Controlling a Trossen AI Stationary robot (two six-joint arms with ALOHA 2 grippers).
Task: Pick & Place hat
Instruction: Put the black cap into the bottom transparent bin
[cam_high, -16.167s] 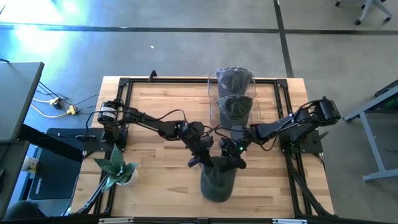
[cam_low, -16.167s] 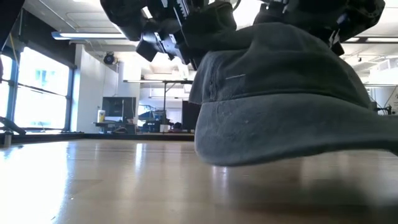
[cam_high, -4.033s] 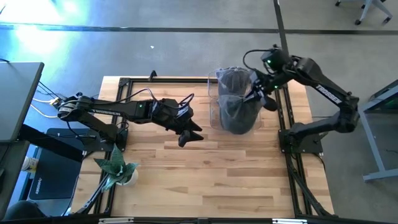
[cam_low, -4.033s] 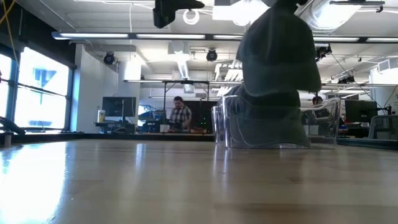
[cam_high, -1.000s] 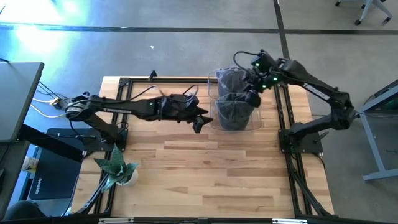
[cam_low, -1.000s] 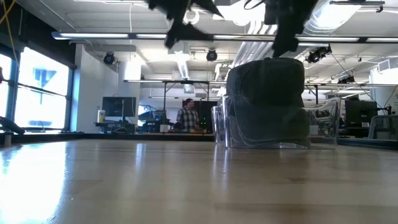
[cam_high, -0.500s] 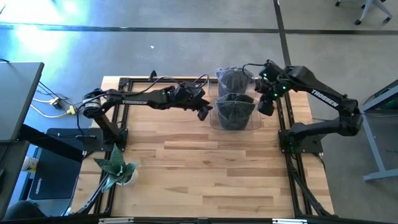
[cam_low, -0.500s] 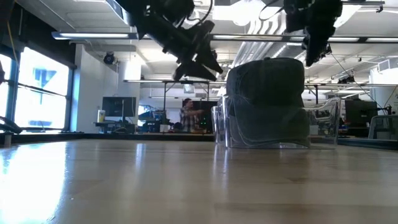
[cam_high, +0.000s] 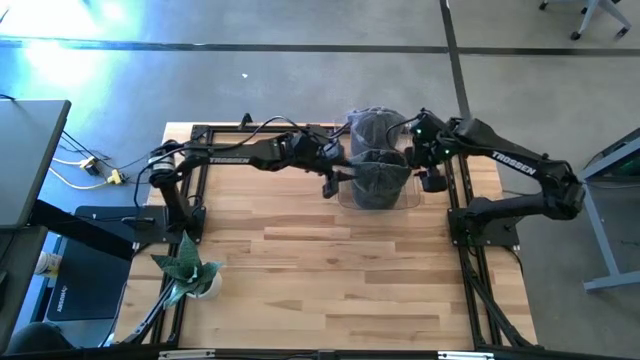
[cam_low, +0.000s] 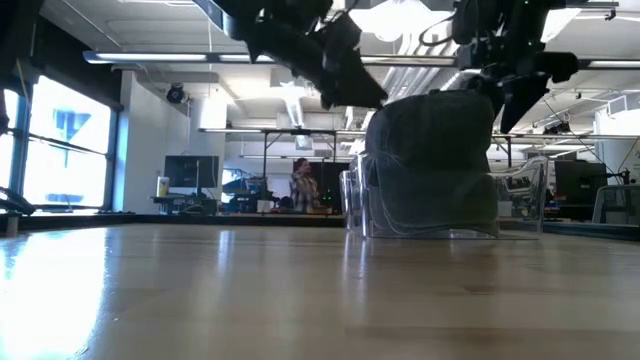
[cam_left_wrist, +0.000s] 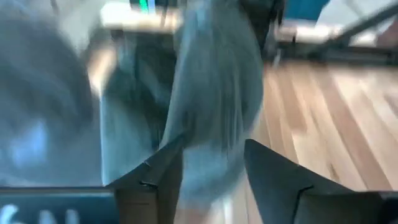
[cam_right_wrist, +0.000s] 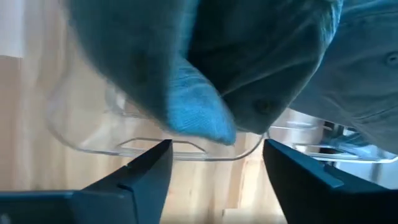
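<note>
At the far edge of the surface (cam_high: 300, 260), our grey hat (cam_high: 378, 178) sits in the clear bin (cam_high: 345, 192); left gripper (cam_high: 330, 187) and right gripper (cam_high: 433, 180), jaws open and empty, should lift clear without snagging fabric

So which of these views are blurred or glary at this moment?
Left wrist view: heavy motion smear over the grey fabric hat. Right wrist view: softer, the clear plastic bin rim still readable. Low view: bright ceiling lights leave both arms as silhouettes. High view: sharp, with a glare patch on the floor at the top left.
</note>
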